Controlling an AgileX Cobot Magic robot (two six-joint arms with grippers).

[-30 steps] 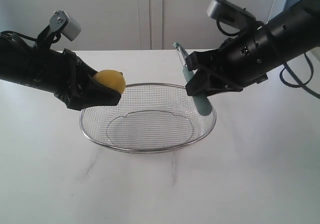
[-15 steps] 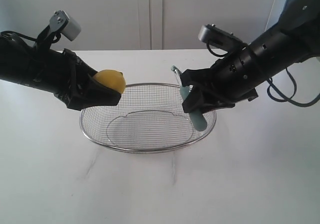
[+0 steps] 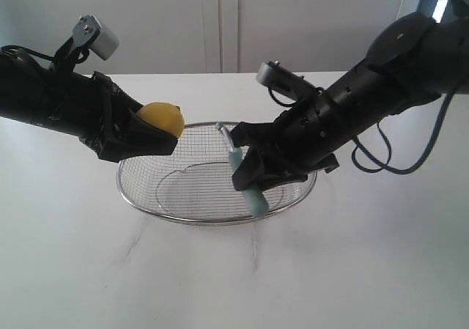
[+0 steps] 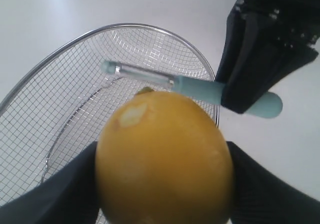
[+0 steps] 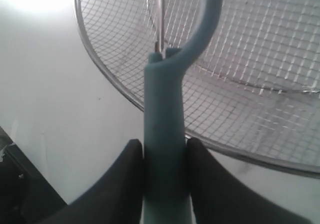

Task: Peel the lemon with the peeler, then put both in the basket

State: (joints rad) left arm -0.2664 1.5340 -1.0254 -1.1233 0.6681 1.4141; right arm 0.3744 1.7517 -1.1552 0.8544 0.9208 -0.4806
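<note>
While lemon [image 3: 163,116] sits clamped in left gripper [image 3: 157,135] above basket [image 3: 212,223] left rim, right gripper [image 3: 249,171] grips peeler [image 3: 256,199] low over right side. Skin looks mostly intact, one pale nick; peeling extent unclear. Neither item deposited; both drops pending.

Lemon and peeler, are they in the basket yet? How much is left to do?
Done: the lemon shows one small pale patch, so some peeling may have happened, though most of its skin is yellow. In hand: the right fingers hold the peeler tilted across the rim of the basket. The left fingers hold the lemon above the basket's edge. Left: let go of both inside the basket.
</note>
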